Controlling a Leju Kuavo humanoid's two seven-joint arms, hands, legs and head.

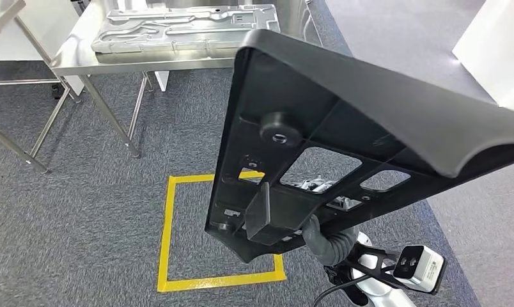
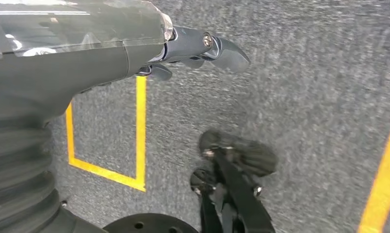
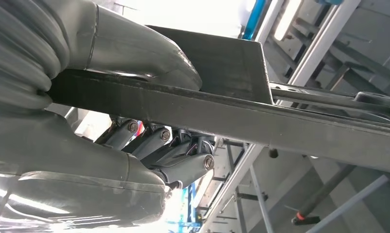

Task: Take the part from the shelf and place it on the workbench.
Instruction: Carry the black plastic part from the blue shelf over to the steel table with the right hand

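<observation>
A large black moulded panel (image 1: 344, 134), the part, is held up in front of me and tilted, covering much of the head view. My right hand (image 1: 321, 233) grips its lower edge from below. In the right wrist view the thumb lies over one face of the black panel (image 3: 241, 114) and the dark fingers (image 3: 178, 155) curl against the other face. My left hand (image 2: 193, 48) hangs over the carpet, holding nothing, fingers loosely extended. The steel workbench (image 1: 75, 54) stands ahead at the upper left.
A silver stamped metal panel (image 1: 184, 29) lies on the workbench. A yellow taped square (image 1: 168, 243) marks the grey carpet just ahead. White boards stand at the far right (image 1: 497, 45). Ceiling beams, pipes and lights show beyond the held part in the right wrist view.
</observation>
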